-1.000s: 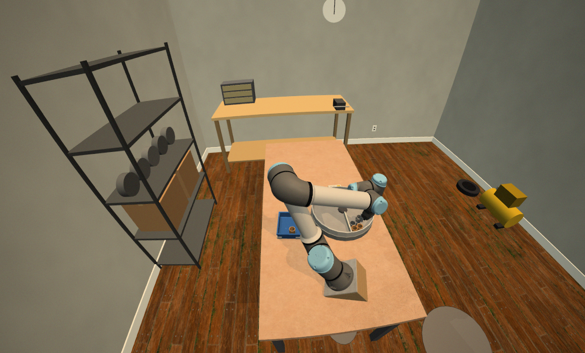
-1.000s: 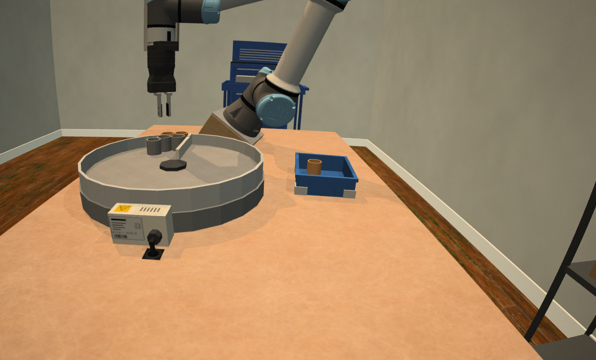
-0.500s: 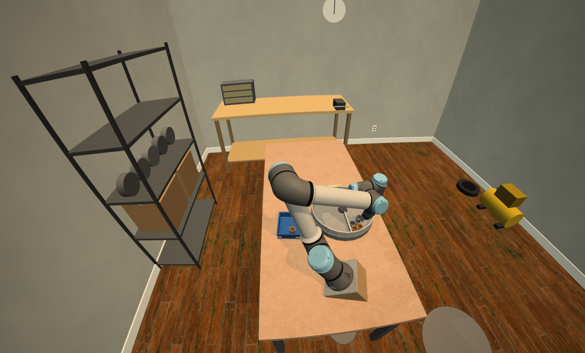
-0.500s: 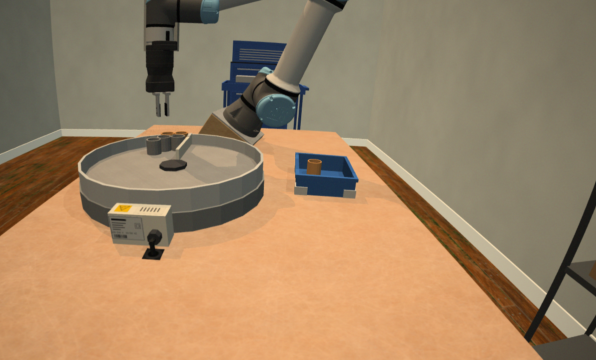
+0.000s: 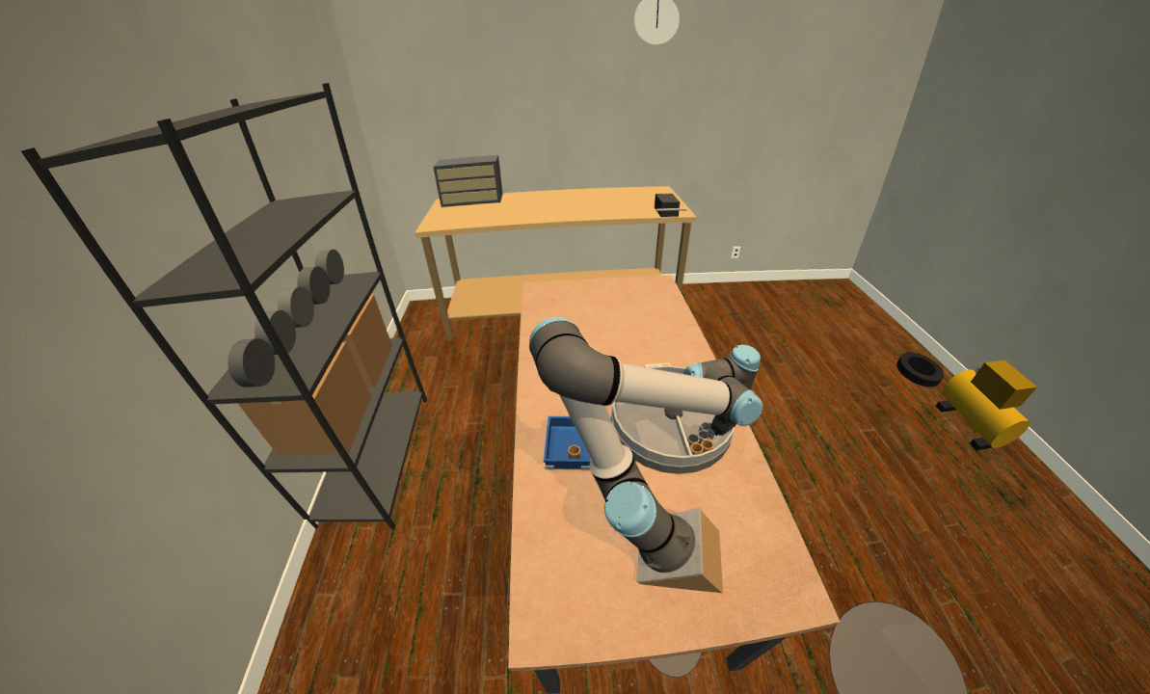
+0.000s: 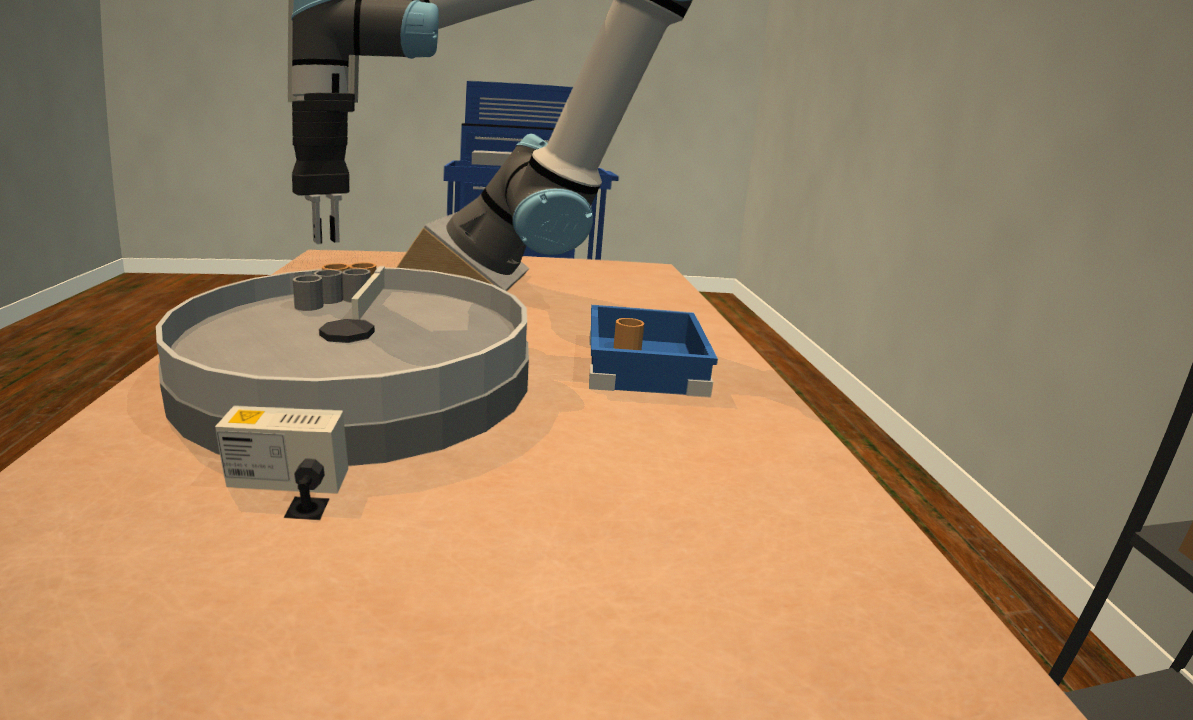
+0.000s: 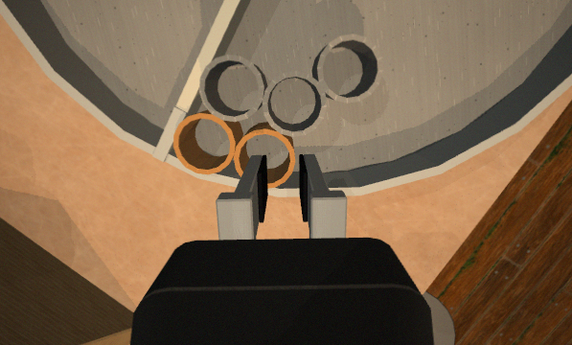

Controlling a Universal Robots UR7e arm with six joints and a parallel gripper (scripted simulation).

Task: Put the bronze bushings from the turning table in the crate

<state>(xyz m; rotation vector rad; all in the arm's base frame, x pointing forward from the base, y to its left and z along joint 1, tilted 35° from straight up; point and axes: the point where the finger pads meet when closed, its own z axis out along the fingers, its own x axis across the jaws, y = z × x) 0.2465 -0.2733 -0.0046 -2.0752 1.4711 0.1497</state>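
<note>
Bronze is what you must look for, and from the top view you see little of it: the gripper (image 5: pixel 706 429) is mostly hidden under the wrist, above the near-rim part of the turning table (image 5: pixel 639 448), and the crate (image 5: pixel 554 448) lies far on the other side of the arm, with one bronze bushing (image 5: pixel 575 451) already inside

From the exterior view, the gripper (image 6: pixel 323 234) hangs well above the table, pointing straight down; the two fingers stand a small way apart and hold nothing. Below it the bushings stand upright in a cluster beside the divider bar (image 6: pixel 366 287), the two bronze ones at the back near the rim

From the wrist view you get the relation that matters. The nearer bronze bushing (image 7: pixel 241 163) is directly under the left finger (image 7: pixel 256 184), so it lies a little left of the gripper centre; I judge you must shift left before you go down. Its axis is vertical, an open thin-walled ring. The second bronze bushing (image 7: pixel 182 149) touches it further left, and the steel bushings (image 7: pixel 272 112) stand just beyond, so the space for the fingers looks tight
</note>
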